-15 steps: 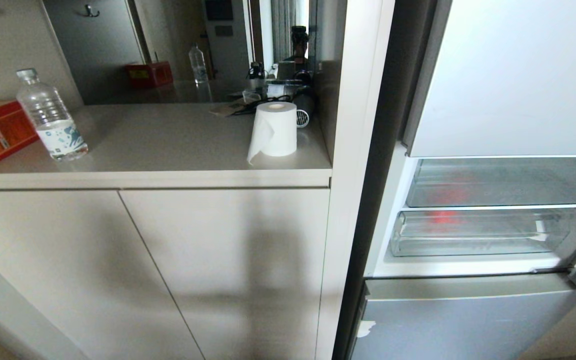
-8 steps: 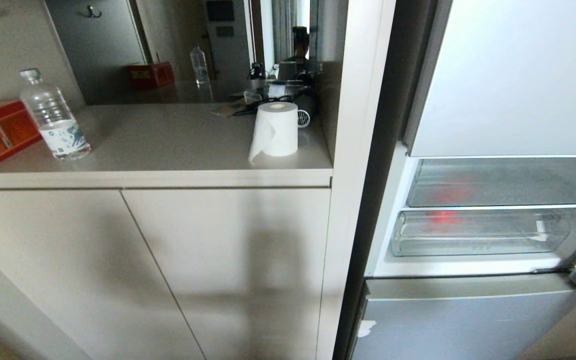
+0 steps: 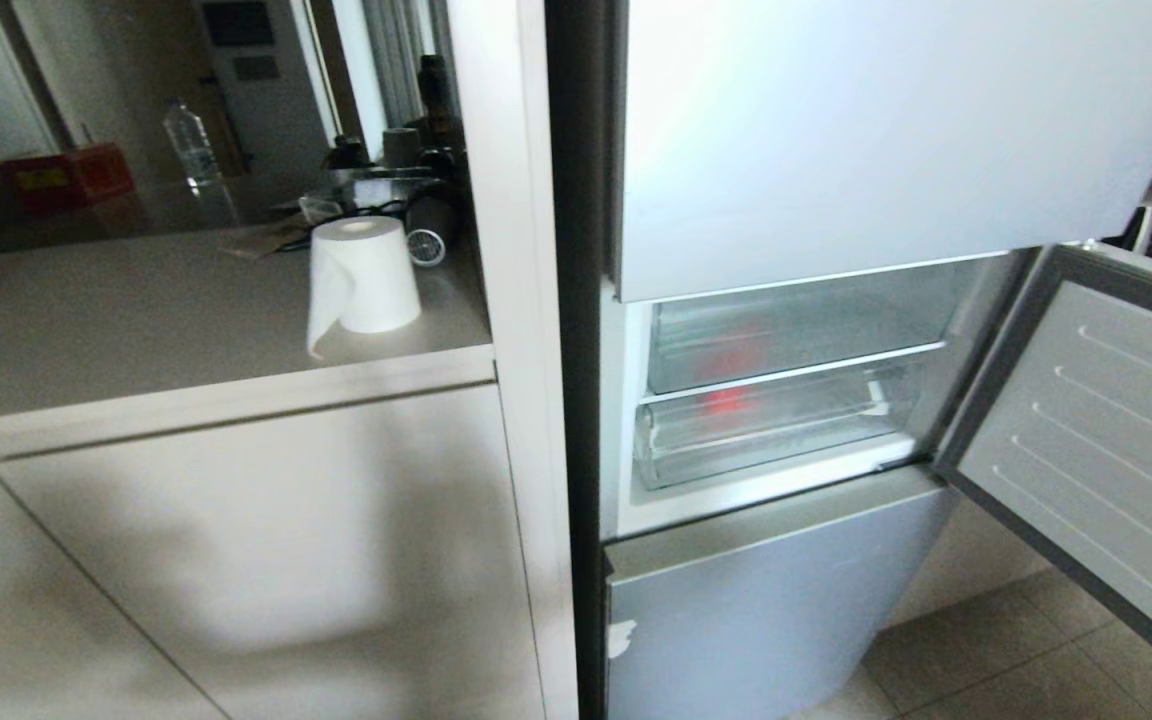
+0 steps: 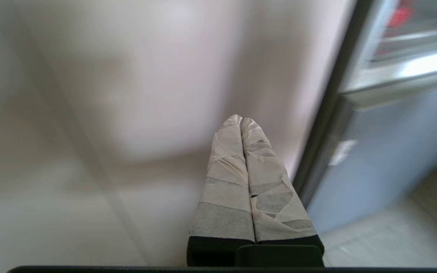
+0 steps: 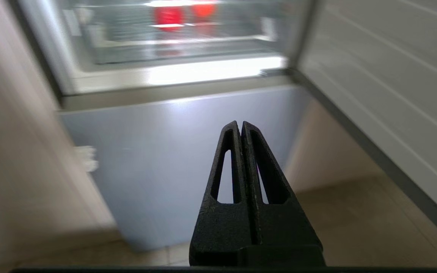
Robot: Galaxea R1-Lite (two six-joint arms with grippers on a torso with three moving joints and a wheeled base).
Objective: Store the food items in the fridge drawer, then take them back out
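The fridge drawer [image 3: 786, 430], clear and shallow, sits pushed in at the bottom of the open fridge compartment. A red blur of the food items [image 3: 726, 402] shows through its front; a fainter red patch shows behind the taller clear bin [image 3: 806, 320] above. In the right wrist view two red food items [image 5: 169, 17] glow behind the drawer [image 5: 180, 43]. My right gripper [image 5: 240, 124] is shut and empty, low in front of the fridge's lower panel. My left gripper [image 4: 241, 119], with taped fingers, is shut and empty, facing the cabinet door. Neither gripper appears in the head view.
The fridge door [image 3: 1086, 450] hangs open to the right. A grey-blue lower panel [image 3: 766, 600] is closed under the compartment. Left of the fridge a counter [image 3: 136, 330] carries a paper roll [image 3: 361, 275], with cabinet doors below. Tiled floor [image 3: 986, 640] lies at the lower right.
The whole head view has swung to the right: the fridge now sits in the middle and its open door has come into view. The things themselves have not moved.
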